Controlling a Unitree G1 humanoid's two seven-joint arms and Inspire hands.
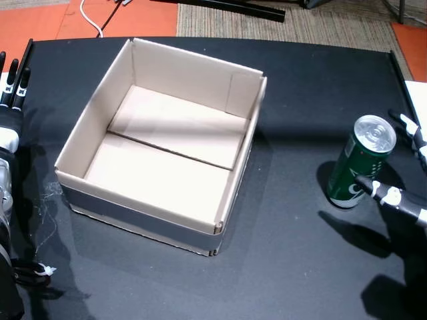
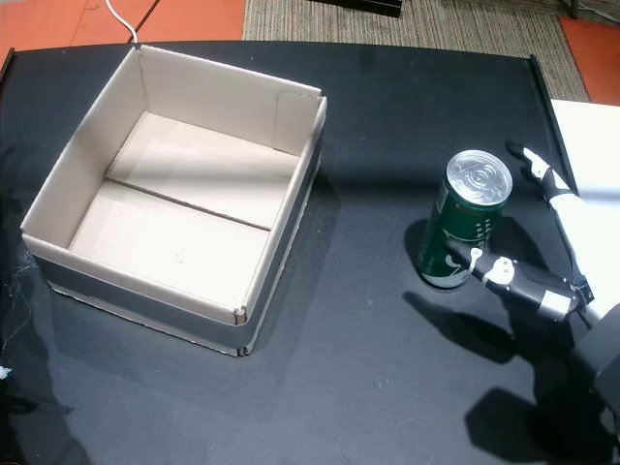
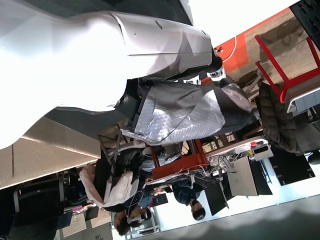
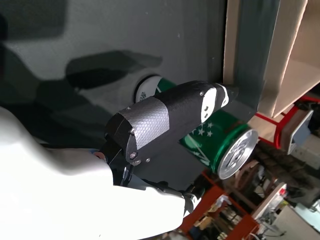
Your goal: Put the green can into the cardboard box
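The green can [image 1: 360,163] [image 2: 463,225] stands upright on the black table, to the right of the cardboard box [image 1: 243,143] [image 2: 289,208]. The box is open-topped and empty. My right hand [image 2: 572,257] is open around the can: its thumb [image 1: 388,195] lies by the can's lower front, while its fingers [image 2: 542,174] stay apart from the can on the right. The right wrist view shows the thumb [image 4: 170,117] across the can [image 4: 222,145], with the box wall [image 4: 260,55] beyond. My left hand [image 1: 12,93] rests at the table's far left edge, fingers straight, holding nothing.
A white sheet [image 2: 586,145] lies at the table's right edge. Beyond the table's far edge are orange floor, carpet and a white cable [image 1: 90,17]. Bare black tabletop separates can and box. The left wrist view shows my white body, my left hand, part of the box and a room with people.
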